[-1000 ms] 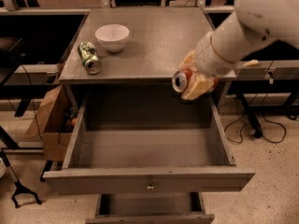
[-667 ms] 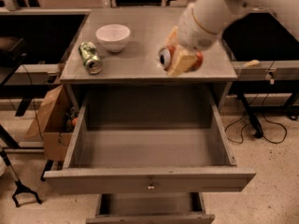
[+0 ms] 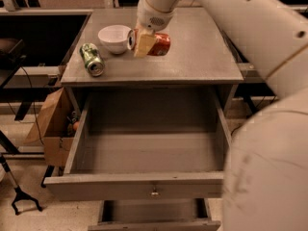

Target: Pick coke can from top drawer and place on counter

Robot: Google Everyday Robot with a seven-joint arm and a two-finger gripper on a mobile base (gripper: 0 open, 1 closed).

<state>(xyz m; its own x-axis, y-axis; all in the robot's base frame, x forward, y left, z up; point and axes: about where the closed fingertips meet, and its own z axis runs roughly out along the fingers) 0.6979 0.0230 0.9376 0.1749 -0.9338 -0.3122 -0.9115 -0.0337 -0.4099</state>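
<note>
My gripper point(image 3: 147, 41) is shut on the coke can point(image 3: 156, 43), a red can with a silver top, held on its side just above the counter point(image 3: 202, 52) near its middle, right of a white bowl. My white arm reaches in from the right and fills the right side of the view. The top drawer point(image 3: 149, 189) stands pulled wide open below the counter, with a small metal knob on its front panel; nothing shows inside it.
A white bowl point(image 3: 114, 37) stands on the counter's left part. A green can point(image 3: 92, 58) lies on its side near the counter's left front edge. The lower drawer point(image 3: 154, 215) is partly open. A cardboard box point(image 3: 53, 129) stands on the floor at left.
My gripper has carried the coke can from the drawer's right rear edge up and left over the counter, close to the white bowl.
</note>
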